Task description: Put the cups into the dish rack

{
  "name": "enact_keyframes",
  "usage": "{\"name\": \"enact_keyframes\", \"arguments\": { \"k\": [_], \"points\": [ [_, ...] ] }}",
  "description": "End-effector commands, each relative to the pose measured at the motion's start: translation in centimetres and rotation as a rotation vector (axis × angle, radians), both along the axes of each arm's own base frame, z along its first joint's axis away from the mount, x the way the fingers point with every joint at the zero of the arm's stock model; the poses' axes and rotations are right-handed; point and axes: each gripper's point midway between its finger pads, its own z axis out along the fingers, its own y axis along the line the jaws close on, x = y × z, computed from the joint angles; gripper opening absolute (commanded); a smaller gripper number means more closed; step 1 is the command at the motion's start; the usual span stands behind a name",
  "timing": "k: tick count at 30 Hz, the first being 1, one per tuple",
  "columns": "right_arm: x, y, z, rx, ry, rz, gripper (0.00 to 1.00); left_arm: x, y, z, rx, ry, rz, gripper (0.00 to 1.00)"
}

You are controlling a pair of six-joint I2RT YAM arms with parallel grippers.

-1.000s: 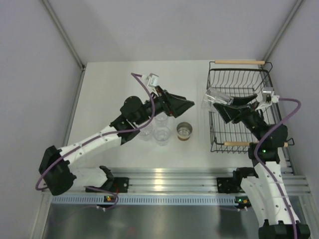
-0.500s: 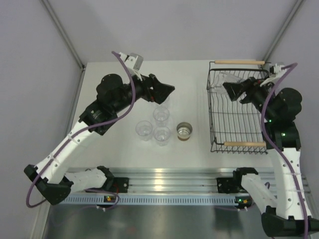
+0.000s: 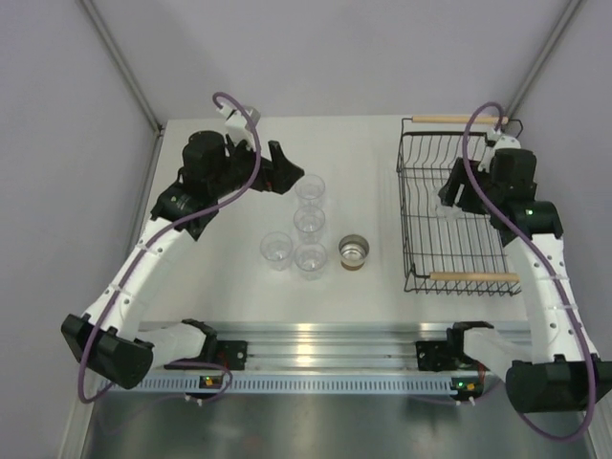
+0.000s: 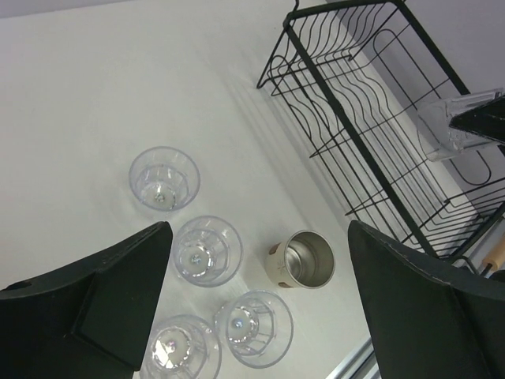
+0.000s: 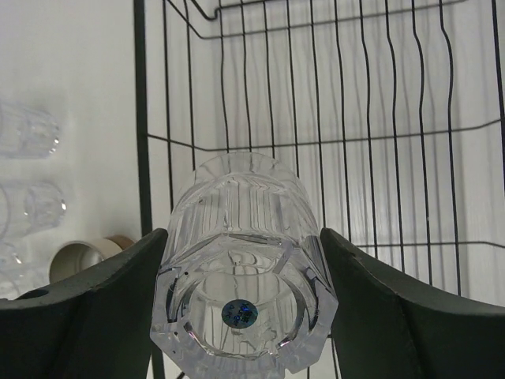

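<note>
Lowering the clear tumbler (image 5: 241, 229), clamped in the right gripper (image 5: 241, 316) above the dish rack (image 3: 457, 120), is best done slowly; release is withheld until the rack bears it. The left gripper (image 3: 290, 177) is spread wide.

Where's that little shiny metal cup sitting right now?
Seen from above, the metal cup stands upright on the table, just right of the nearest clear tumbler and left of the dish rack.
</note>
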Motion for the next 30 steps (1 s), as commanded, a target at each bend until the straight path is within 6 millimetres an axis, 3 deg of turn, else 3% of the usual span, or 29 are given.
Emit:
{"name": "enact_keyframes", "arguments": {
  "k": [1,7,16,30],
  "points": [
    [-1.1,-1.1,-2.1,-0.112,0.085,-0.056,0.0,-0.2,0.6,0.5,-0.003,-0.072,0.003,0.99],
    [-2.2,-0.4,-6.7,-0.208,0.237,-0.056,0.0,0.0,1.7,-0.7,0.008,-0.085,0.043,0.99],
    [-3.7,0.9,-11.3,-0.264,0.362,-0.007,0.0,0.7,3.0,-2.6,0.029,-0.082,0.081,0.99],
    [-4.8,3.4,-14.3,-0.204,0.512,0.113,0.0,1.1,4.4,-2.9,0.004,-0.072,0.118,0.99]
  ]
}}
